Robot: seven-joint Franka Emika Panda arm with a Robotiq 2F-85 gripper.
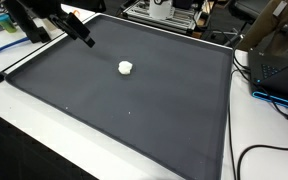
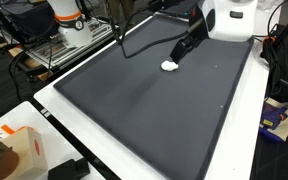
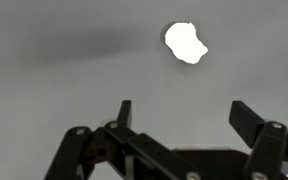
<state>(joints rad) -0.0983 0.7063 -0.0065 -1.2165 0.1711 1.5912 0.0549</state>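
Observation:
A small white lump (image 1: 126,68) lies on the large dark grey mat (image 1: 134,110); it also shows as the white lump (image 2: 170,66) and the white lump (image 3: 185,42). My gripper (image 1: 86,40) hangs above the mat, off to one side of the lump, not touching it. In an exterior view the gripper (image 2: 176,57) appears just over the lump. In the wrist view the gripper (image 3: 184,112) is open, its two dark fingers spread wide with only bare mat between them; the lump sits beyond the fingertips.
The mat covers most of a white table (image 1: 259,140). Black cables (image 1: 284,100) and a dark laptop lie beside the mat. A cardboard box and a plant (image 2: 4,150) stand at a table corner. Racks and equipment (image 2: 64,30) line the far side.

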